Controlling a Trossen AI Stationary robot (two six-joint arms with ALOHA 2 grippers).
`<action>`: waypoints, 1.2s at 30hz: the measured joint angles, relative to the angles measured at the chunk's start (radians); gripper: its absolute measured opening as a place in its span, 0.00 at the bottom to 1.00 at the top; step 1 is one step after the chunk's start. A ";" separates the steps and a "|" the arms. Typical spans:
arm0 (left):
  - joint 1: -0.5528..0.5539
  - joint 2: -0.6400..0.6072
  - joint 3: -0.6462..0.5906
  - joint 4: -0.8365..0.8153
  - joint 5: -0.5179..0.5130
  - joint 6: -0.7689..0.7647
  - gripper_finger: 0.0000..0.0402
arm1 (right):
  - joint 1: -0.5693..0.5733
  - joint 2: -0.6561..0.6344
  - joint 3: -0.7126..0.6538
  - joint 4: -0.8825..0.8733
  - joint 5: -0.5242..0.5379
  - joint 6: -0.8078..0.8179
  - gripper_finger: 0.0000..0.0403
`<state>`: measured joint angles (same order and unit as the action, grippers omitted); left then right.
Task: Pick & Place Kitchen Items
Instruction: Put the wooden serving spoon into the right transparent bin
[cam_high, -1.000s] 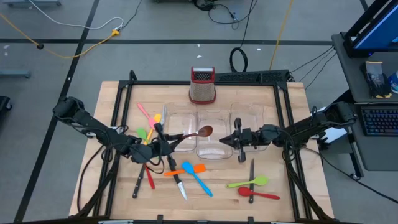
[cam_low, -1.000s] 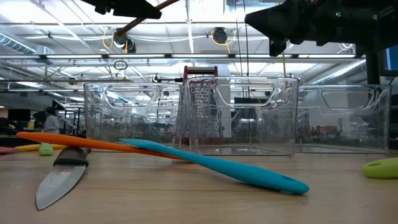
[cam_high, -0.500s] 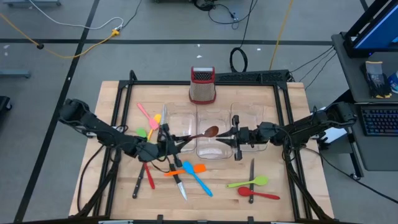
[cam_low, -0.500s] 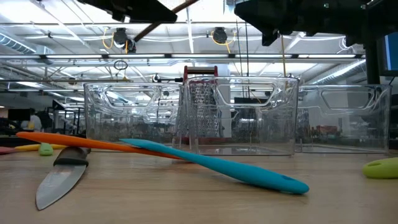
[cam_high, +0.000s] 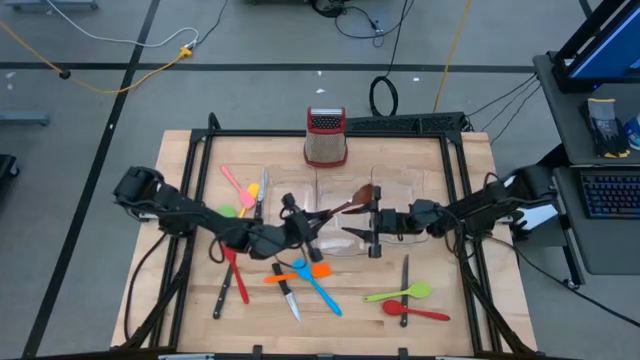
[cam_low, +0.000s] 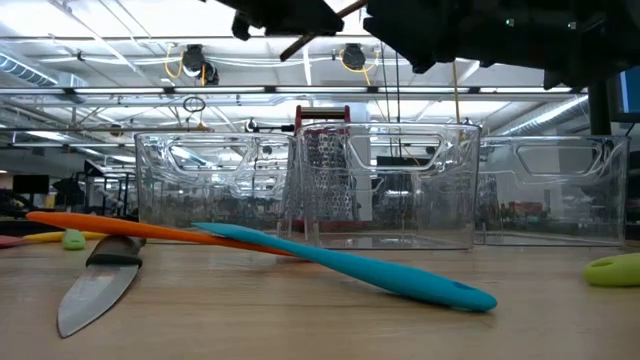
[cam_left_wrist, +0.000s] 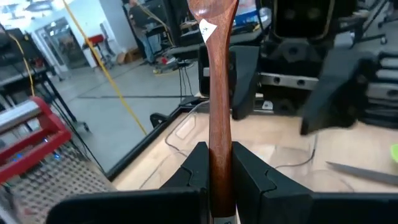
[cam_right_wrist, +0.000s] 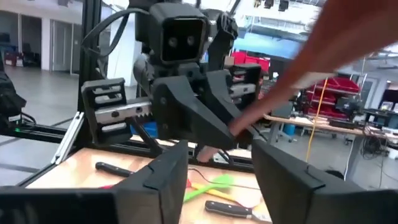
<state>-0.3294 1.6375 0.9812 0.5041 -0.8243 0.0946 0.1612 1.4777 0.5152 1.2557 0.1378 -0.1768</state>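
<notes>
While pinched at a slant, the brown spoon (cam_left_wrist: 219, 93) shows a smooth slim handle.

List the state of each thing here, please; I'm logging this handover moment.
Brown wooden spoon: held in the air above the clear plastic bins.
Left end effector: shut on the spoon's handle.
Right end effector: open, facing the spoon.
Blue plastic spatula: lying on the wooden table.
Steel box grater with red top: standing upright.

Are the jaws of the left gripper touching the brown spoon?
Touching. The left wrist view shows the left gripper with its jaws pressed against both sides of the brown spoon handle, no gap.
</notes>
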 joint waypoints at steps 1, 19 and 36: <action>0.004 0.005 0.004 -0.003 0.004 -0.007 0.07 | 0.001 0.009 0.000 0.016 0.016 0.001 0.46; 0.018 0.027 0.010 0.015 0.109 -0.076 0.07 | -0.004 0.015 0.046 0.024 0.071 0.036 0.54; 0.015 0.027 0.010 0.024 0.117 -0.105 0.07 | -0.003 0.015 0.082 -0.078 0.071 0.068 0.35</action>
<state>-0.3145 1.6650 0.9909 0.5282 -0.7072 -0.0104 0.1585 1.4929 0.5972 1.1779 0.2085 -0.1089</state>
